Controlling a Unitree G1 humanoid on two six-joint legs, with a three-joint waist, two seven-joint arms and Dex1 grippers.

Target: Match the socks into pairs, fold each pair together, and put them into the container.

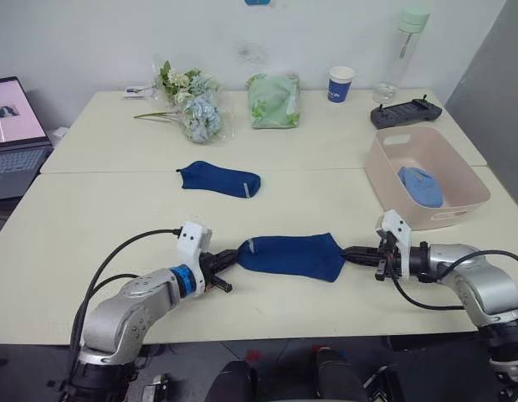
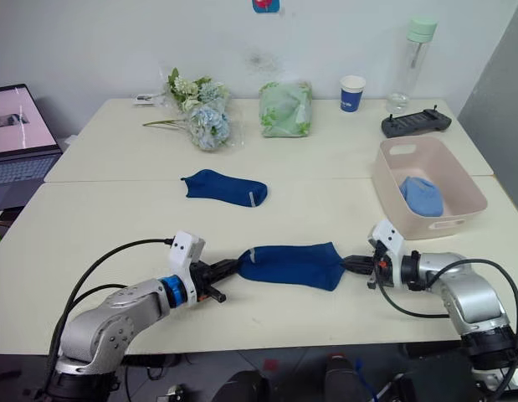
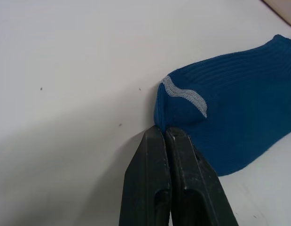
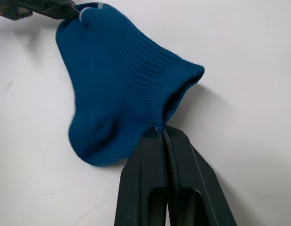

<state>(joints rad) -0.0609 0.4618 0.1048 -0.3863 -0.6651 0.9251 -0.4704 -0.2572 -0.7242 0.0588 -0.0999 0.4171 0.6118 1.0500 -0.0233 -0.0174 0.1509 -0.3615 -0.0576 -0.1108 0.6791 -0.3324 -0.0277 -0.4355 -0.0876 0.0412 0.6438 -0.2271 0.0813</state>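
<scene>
**Navy sock pinched at both ends**

Stretched flat near the table's [image 1: 91, 251] front edge: navy sock [image 1: 290, 255], toe end clamped tight by left gripper [image 1: 232, 259], cuff end by right gripper [image 1: 346, 253]. Second navy sock [image 1: 220, 178] lying mid-table, well apart. Pink container [image 1: 384, 180] off right, light blue pair [image 1: 420, 186] inside. Plenty of bare tabletop between.

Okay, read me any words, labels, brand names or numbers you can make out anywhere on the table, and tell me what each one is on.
None can be read.
blue paper cup: a white mark, too small to read.
laptop: the screen shows a picture, no legible text.
blue sign on the wall: cut off, unreadable.
</scene>
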